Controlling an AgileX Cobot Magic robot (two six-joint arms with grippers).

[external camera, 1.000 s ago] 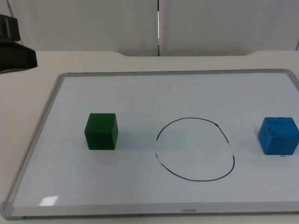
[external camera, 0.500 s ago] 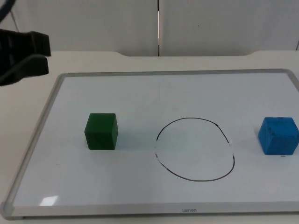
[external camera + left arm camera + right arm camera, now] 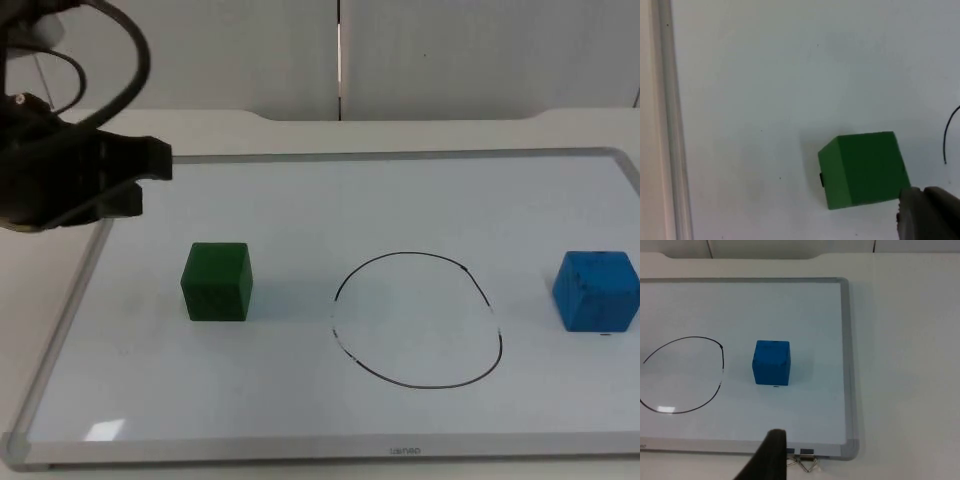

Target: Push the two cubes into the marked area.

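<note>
Hovering beside the green cube (image 3: 216,282), the left gripper (image 3: 135,180), fingers unreadable, should push its rigid, slidable outer face.

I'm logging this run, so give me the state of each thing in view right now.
Green cube: on the whiteboard, outside the circle.
Blue cube: on the whiteboard, outside the circle.
Circle: holds no cube.
Left hand: above the board's left edge, touching nothing.
</note>
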